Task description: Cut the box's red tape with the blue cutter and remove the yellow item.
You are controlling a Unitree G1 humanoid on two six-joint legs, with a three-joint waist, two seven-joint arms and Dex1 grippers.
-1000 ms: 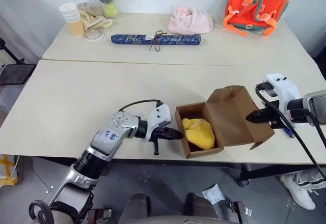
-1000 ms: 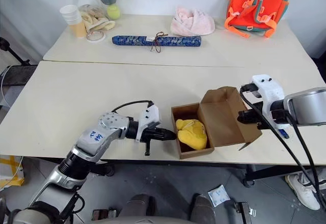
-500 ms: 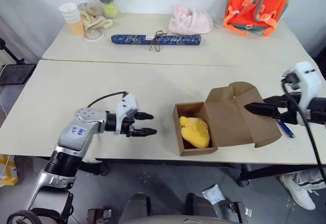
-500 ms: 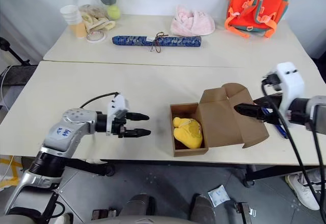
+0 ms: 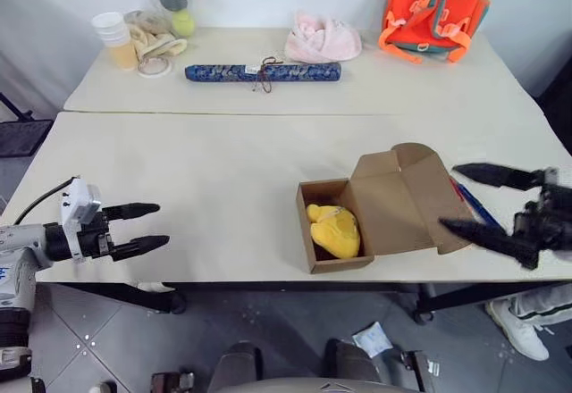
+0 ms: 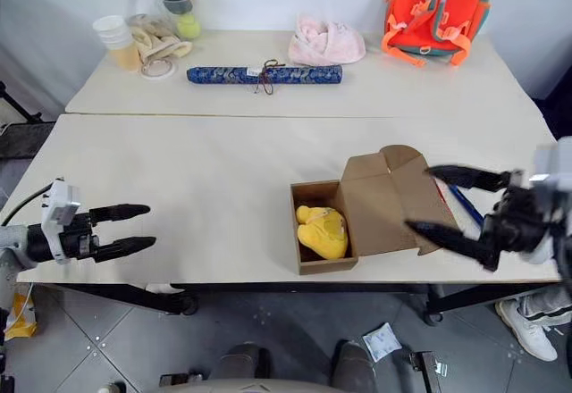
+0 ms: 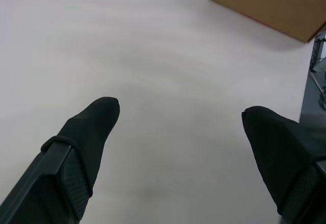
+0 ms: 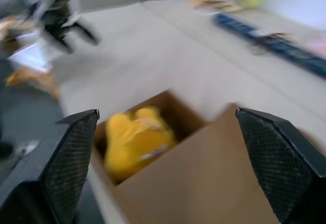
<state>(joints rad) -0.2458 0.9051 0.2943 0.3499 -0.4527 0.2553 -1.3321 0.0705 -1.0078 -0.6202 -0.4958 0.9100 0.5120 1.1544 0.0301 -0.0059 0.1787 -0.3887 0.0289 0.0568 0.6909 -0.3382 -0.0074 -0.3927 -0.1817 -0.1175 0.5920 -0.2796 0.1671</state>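
Silver left arm (image 5: 13,255), black-fingered tool (image 5: 143,227)

Left gripper (image 5: 150,227) far out to the left, jaws spread wide; right gripper (image 5: 460,199) likewise agape, both empty.

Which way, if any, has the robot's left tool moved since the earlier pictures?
Yes. The left tool has drawn away from the box towards the table's left end, and its fingers now stand open.

yellow item (image 5: 333,229) in box (image 5: 315,249) | cutter (image 5: 474,204) right of box
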